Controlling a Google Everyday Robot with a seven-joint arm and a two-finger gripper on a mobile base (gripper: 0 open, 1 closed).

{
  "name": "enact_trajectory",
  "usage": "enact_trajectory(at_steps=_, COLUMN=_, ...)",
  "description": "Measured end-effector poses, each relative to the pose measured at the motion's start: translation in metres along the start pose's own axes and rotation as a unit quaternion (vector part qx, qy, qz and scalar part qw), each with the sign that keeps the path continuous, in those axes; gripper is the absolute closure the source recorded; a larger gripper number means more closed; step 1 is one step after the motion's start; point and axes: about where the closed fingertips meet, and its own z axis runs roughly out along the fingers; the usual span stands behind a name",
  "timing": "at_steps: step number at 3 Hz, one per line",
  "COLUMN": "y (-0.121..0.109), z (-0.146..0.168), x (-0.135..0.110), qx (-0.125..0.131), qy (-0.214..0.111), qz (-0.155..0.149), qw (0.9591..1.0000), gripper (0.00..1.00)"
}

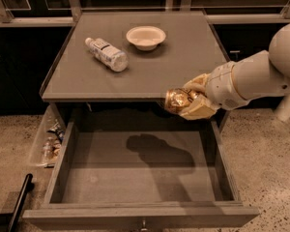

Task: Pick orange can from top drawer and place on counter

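Observation:
My gripper (189,102) is shut on the orange can (176,100), a shiny orange-gold dented can. It holds the can in the air at the level of the counter's front rim, above the back of the open top drawer (135,175). The drawer is pulled out, and its grey bottom shows only the shadow of arm and can. The counter (135,76) is the flat grey tabletop behind and to the left of the can. My white arm reaches in from the right.
A clear plastic bottle (106,54) with a white label lies on the counter at the left. A pale bowl (145,36) stands at the counter's back middle. A bin of small items (50,141) sits left of the drawer. A dark bar (19,202) lies on the floor at lower left.

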Motion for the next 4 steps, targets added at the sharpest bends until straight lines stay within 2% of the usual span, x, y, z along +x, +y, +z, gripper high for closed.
enact_trajectory(at_steps=2, y=-0.005, z=-0.002, x=-0.004, qx=0.004, qy=-0.002, qz=-0.005, qw=1.0, gripper=1.0)
enact_trajectory(at_steps=3, y=-0.027, z=-0.006, x=-0.016, qx=0.013, qy=-0.021, qz=-0.017, qw=0.9995, gripper=1.0)
enact_trajectory(at_steps=4, y=-0.065, z=-0.002, x=-0.026, qx=0.016, qy=-0.047, qz=-0.024, qw=0.9985, gripper=1.0)
